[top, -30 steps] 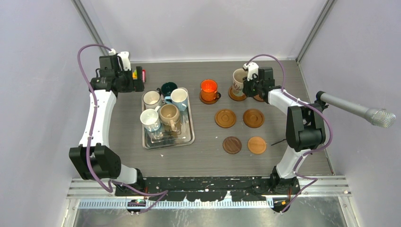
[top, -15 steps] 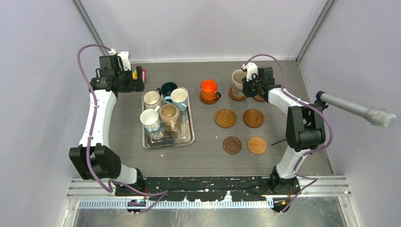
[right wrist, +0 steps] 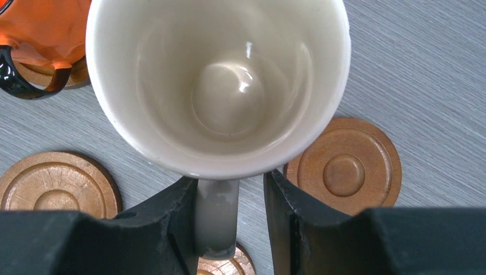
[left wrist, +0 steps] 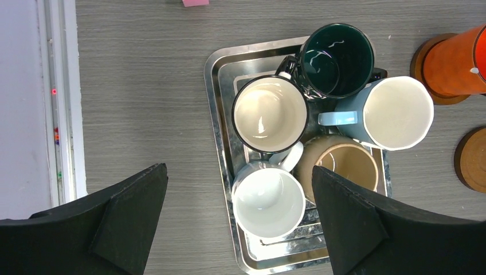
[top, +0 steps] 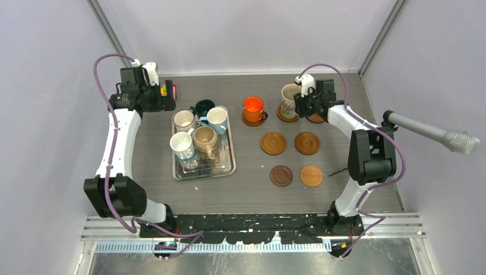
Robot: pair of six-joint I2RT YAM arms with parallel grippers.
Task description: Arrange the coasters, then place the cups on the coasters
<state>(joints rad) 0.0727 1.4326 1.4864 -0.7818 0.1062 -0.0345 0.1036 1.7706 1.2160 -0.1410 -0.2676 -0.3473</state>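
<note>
Around cup [right wrist: 218, 86] handle, right tool [right wrist: 229, 197] part-open

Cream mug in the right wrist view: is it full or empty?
Empty. The right wrist view looks down into the cream mug and shows its bare, glossy bottom.

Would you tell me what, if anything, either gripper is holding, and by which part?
Seemingly nothing: the right gripper straddles the handle of the white cup with a gap beside it; the left gripper hangs open, empty.
</note>
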